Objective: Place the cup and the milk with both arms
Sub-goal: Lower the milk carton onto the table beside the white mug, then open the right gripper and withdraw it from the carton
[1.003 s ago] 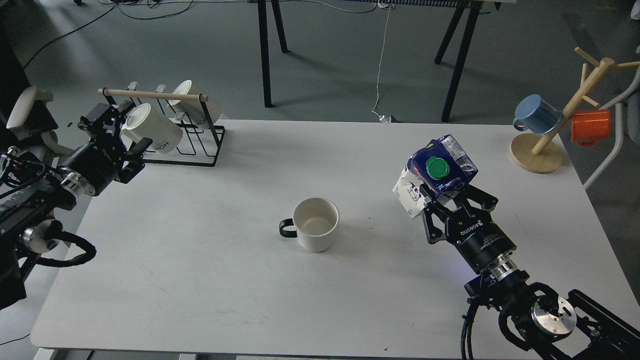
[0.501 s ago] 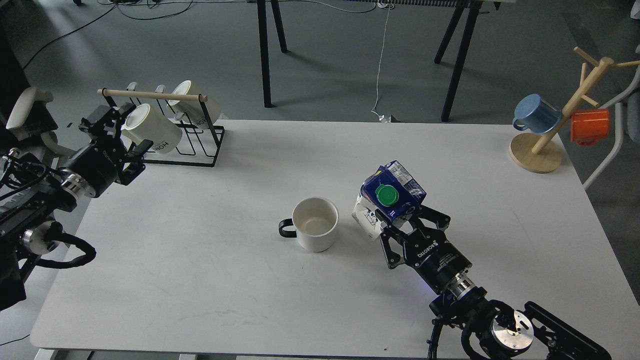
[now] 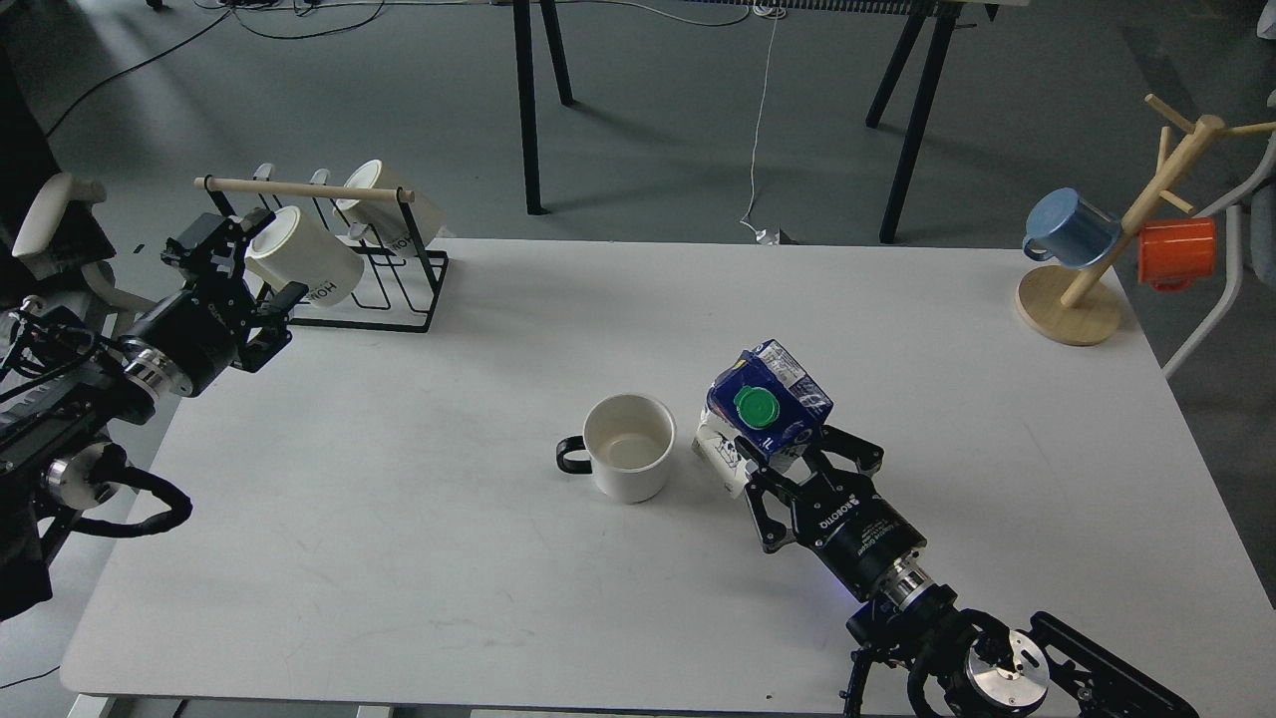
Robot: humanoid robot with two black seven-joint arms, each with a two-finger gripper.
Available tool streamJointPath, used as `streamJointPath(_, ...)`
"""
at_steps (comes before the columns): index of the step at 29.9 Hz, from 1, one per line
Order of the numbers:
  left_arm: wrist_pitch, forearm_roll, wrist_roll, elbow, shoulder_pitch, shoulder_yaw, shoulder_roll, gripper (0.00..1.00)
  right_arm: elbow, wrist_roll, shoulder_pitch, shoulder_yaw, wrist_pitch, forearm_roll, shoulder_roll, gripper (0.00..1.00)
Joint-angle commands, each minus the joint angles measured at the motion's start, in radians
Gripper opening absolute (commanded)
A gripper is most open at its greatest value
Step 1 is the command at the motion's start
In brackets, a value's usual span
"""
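The cup (image 3: 629, 448), a plain white mug with a thin black loop handle on its left, stands upright near the middle of the white table (image 3: 419, 519). The milk (image 3: 764, 413), a blue-topped white carton with a green screw cap, is held just right of the cup with a small gap. My right gripper (image 3: 783, 461) is shut on the milk from its near side. My left gripper (image 3: 239, 284) is at the table's left edge, beside a cream mug on the rack, with nothing in it; its jaws stand wide open.
A black wire rack (image 3: 374, 264) with a wooden bar holds two cream lettered mugs (image 3: 304, 264) at the back left. A wooden mug tree (image 3: 1082, 289) with a blue mug (image 3: 1072, 229) and an orange mug (image 3: 1176, 251) stands at the back right.
My right gripper has carried the milk left and toward the near side, down to a spot just right of the cup. The left arm has barely shifted. The cup has not moved.
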Motion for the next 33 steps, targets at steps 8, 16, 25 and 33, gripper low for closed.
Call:
streamJointPath(8,0.0,0.0,0.0,0.017,0.002,0.001,0.0,0.97,-0.027,0.0,0.0,-0.026,0.0,-0.002,0.002,0.49)
streamJointPath(16,0.0,0.0,0.0,0.017,0.002,0.0,0.0,0.97,-0.025,0.0,0.002,-0.025,0.0,-0.002,0.006,0.54)
streamJointPath(25,0.0,0.0,0.0,0.017,0.002,0.0,0.0,0.97,0.016,-0.002,-0.041,-0.014,0.0,0.003,-0.008,0.97)
streamJointPath(33,0.0,0.0,0.0,0.017,0.002,0.0,-0.002,0.98,0.125,0.001,-0.153,0.0,0.0,0.003,-0.144,0.97)
